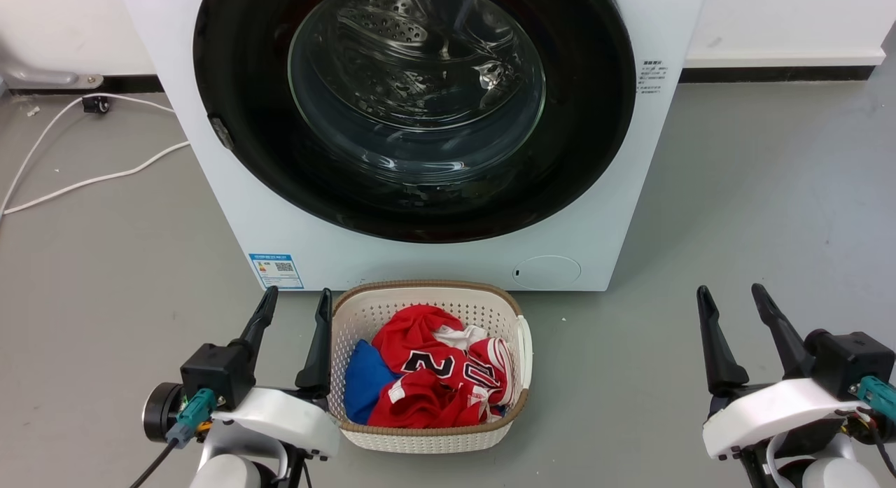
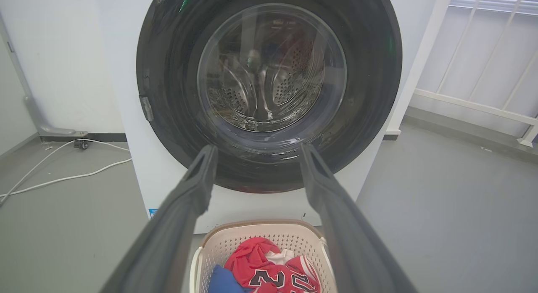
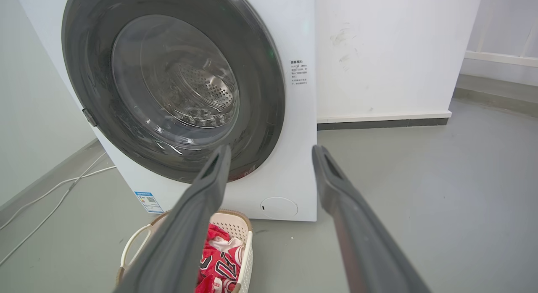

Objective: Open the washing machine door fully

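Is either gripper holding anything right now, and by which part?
Nothing is held: left gripper and right gripper are both open, short of the washing machine door.

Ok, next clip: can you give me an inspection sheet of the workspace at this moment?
Surface: grey floor, a few small specks.
Job's things: washing machine door shut against the white washing machine; not yet opened.
Clutter: laundry basket holding a red jersey, standing just in front of the machine.
Grippers: left claw open and empty, beside the basket; right claw open and empty, off to the right.
Cables: white cables on the floor left of the machine.
Surroundings: white wall with dark skirting behind.
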Motion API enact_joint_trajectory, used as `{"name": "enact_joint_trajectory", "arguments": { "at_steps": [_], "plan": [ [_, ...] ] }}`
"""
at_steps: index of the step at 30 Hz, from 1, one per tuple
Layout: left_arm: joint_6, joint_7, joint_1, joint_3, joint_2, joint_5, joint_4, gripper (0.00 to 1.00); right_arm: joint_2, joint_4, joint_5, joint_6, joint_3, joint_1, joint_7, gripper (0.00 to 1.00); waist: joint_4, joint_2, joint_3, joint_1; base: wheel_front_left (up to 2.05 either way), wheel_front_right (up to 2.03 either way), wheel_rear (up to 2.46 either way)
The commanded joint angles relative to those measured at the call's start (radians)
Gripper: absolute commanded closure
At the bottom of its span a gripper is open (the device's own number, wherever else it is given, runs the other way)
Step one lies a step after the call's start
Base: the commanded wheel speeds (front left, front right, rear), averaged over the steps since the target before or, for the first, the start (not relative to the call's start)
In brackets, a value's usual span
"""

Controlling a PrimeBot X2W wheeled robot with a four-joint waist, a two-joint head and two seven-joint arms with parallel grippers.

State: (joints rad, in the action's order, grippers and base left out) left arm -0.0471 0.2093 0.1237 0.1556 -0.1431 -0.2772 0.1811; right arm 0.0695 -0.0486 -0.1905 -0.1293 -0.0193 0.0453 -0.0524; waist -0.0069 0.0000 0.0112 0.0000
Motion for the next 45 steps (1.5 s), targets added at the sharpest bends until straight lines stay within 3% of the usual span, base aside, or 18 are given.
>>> {"name": "enact_joint_trajectory", "arguments": {
  "at_steps": [1,28,45],
  "plan": [
    [-0.001,0.008,0.016,0.001,0.002,0.017,-0.004,0.00,-0.002,0.011,0.019,-0.002,0.002,0.001,-0.006,0.00,0.000,0.0000,0.001,0.0000,0.00,0.00,0.00],
    [0.006,0.058,0.015,-0.030,0.029,0.178,0.037,0.00,-0.020,0.007,0.149,-0.001,-0.006,-0.002,-0.047,0.00,-0.003,0.0000,0.003,0.0000,0.00,0.00,0.00],
    [-0.011,0.056,0.014,-0.060,0.045,0.148,0.060,0.00,-0.021,-0.018,0.105,-0.001,-0.007,0.006,-0.053,0.00,0.000,0.0000,0.001,0.0000,0.00,0.00,0.00]
  ]
}}
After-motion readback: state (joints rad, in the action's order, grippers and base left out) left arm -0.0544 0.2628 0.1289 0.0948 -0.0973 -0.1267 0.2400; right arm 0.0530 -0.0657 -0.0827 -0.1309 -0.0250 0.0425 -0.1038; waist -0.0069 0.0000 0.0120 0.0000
